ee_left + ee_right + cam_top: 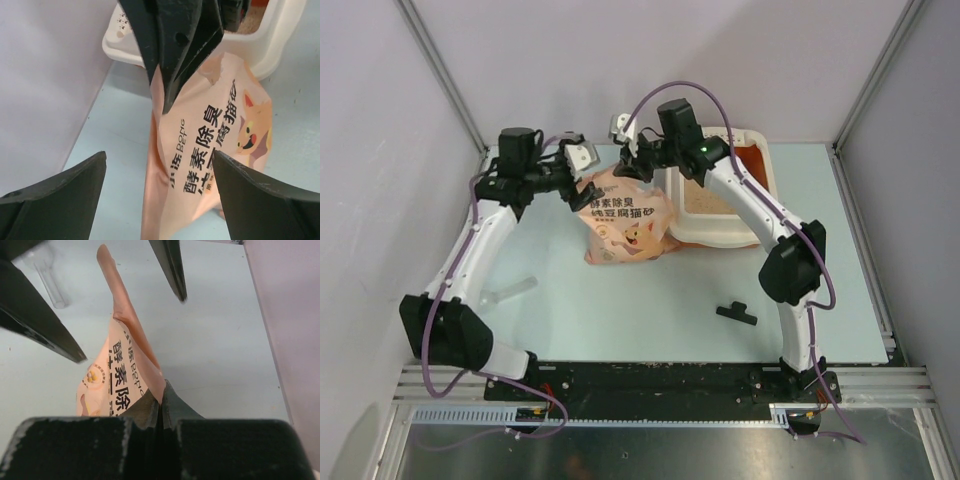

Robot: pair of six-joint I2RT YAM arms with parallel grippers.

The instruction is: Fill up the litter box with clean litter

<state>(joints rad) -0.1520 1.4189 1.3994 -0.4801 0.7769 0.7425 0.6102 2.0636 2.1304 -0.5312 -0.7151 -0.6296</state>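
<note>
The pink-peach bag of clean litter (625, 225) stands on the table just left of the litter box (760, 150), a cream tray with orange inner walls and tan litter (705, 200) on its floor. My right gripper (161, 405) is shut on the bag's (120, 375) top edge and holds that corner up. My left gripper (160, 195) is open, its fingers (260, 200) spread wide on either side of the bag (200, 150) without touching it. In the top view the left gripper (582, 190) is at the bag's upper left and the right gripper (638, 168) at its upper right.
A small black clip (736, 313) lies on the table in front of the litter box. A clear plastic scoop (510, 290) lies near the left arm. Grey walls close in the left, back and right sides.
</note>
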